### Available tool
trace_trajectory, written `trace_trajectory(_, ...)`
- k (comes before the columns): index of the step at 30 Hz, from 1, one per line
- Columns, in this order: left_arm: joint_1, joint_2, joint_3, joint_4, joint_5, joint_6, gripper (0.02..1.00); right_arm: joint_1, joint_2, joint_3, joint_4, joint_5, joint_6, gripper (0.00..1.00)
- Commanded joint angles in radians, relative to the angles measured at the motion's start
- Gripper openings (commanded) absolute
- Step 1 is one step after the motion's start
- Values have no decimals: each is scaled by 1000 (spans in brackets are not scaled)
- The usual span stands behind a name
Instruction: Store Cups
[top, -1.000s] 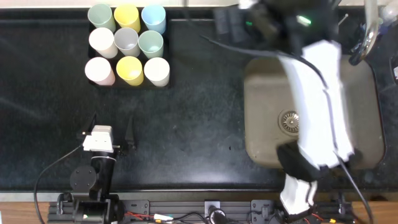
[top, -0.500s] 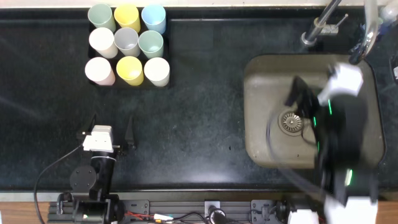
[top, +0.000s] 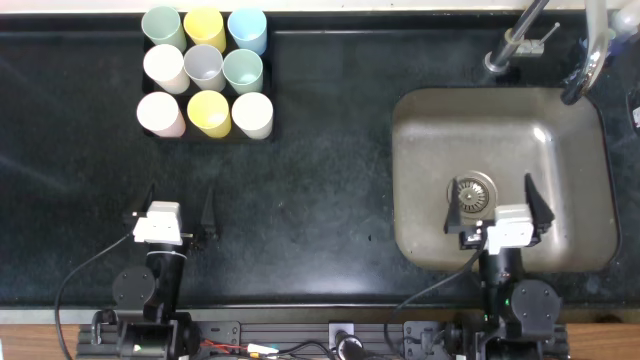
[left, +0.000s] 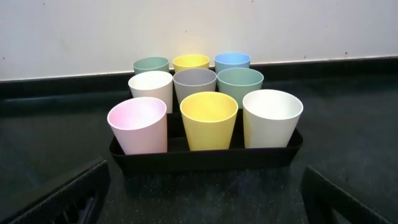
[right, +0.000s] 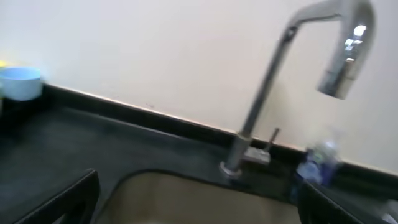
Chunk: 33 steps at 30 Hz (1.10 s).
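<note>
Sink (top: 560, 130) at three o'clock, cups (top: 205, 68) at eleven; our left hand (top: 180, 197) and right hand (top: 492, 192) gape empty near eight and four.

No legible text, labels or numbers.

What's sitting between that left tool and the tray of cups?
Nothing: only bare black countertop separates the left tool from the tray, as the top and left wrist views show.
</note>
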Motion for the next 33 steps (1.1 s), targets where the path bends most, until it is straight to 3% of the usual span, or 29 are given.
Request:
trace_trajectory(1, -5, -8, -2, -3, 6, 19, 1000, -5, -34, -85, 16, -72, -21, 996)
trace_trajectory(15, -5, -8, -2, -3, 6, 19, 1000, -5, -34, -237, 183, -94, -11, 998)
trace_trajectory(33, -5, -8, -2, -3, 6, 19, 1000, -5, -35, -235, 175, -91, -11, 998)
